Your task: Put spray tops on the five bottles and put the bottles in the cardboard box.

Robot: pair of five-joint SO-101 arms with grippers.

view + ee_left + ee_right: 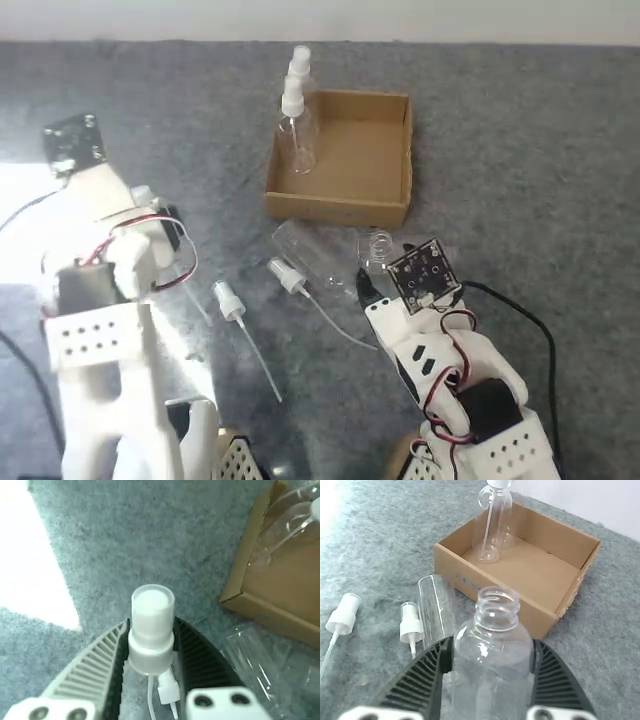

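Left tool (150, 630): closed on a white plastic spray top (152, 607). The cap end points out past the fingertips and the thin dip tube trails back between them.
Right tool (492, 644): clamped round a clear, round-shouldered bottle (496, 630), threaded open mouth towards the cardboard box (470, 575).
Lying bottle (305, 250): clear cylinder on its side on the fuzzy grey surface (520, 150), between box and right tool.
Loose spray tops (228, 298): two, flat on the surface, tubes trailing away from the box.
Capped bottles (298, 130): two upright in a box corner.

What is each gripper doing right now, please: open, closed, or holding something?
Left gripper: closed on a spray top.
Right gripper: closed on an uncapped bottle.
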